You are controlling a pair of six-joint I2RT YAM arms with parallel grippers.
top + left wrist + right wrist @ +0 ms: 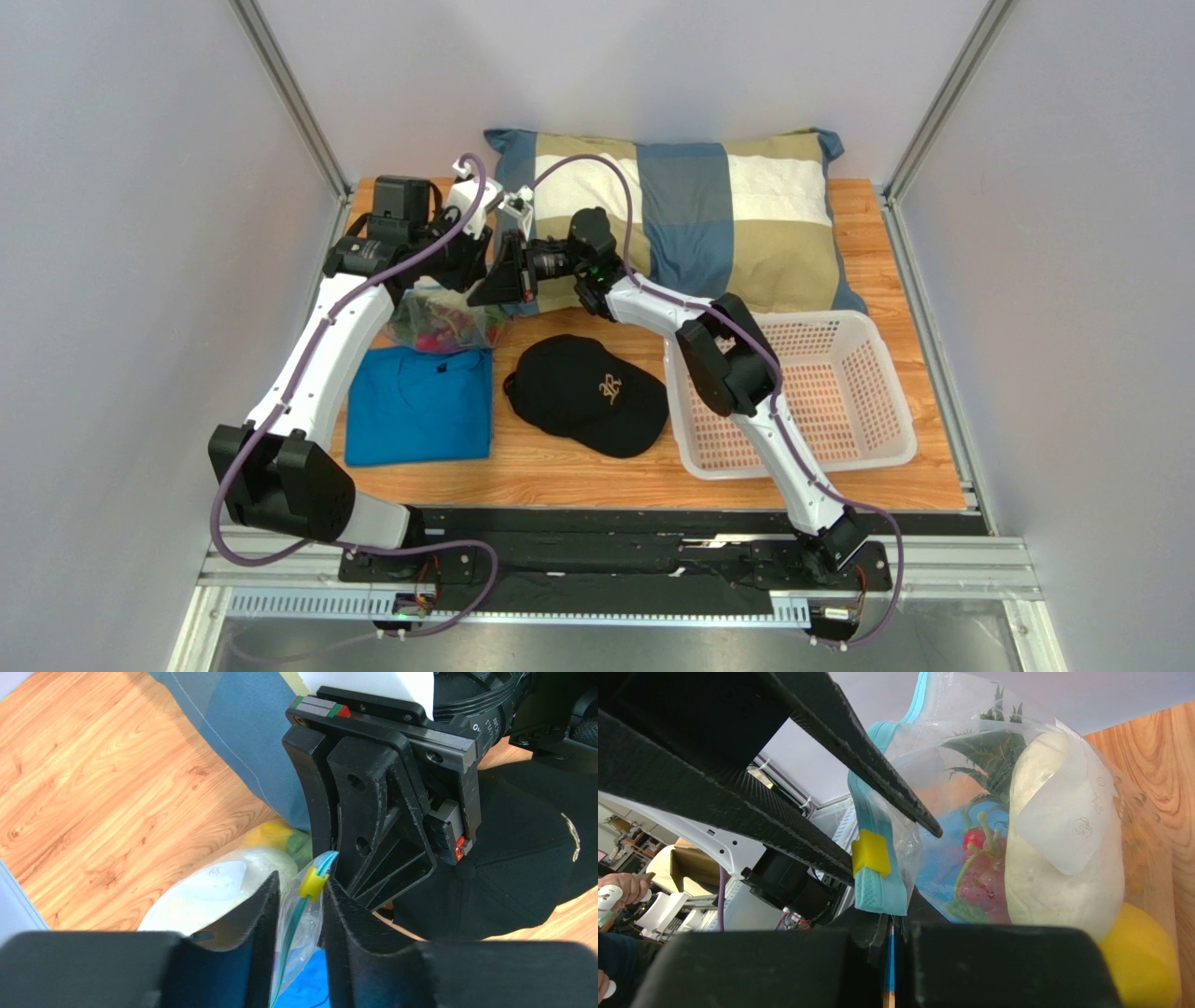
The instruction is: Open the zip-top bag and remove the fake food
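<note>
Clear zip-top bag (927, 840), fake food (1060, 868) half-obscured.

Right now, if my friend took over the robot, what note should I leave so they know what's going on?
Left gripper: closing on the zip-top bag, around its zip strip by the yellow slider.
Right gripper: shut just beside the same strip, facing the left one.
Bag: between the two grippers, far left of the table, by the pillow.
Done: both grippers are at the strip.
Left to do: the zip looks closed and the fake food is inside, so pull the mouth open and take the food out.
</note>
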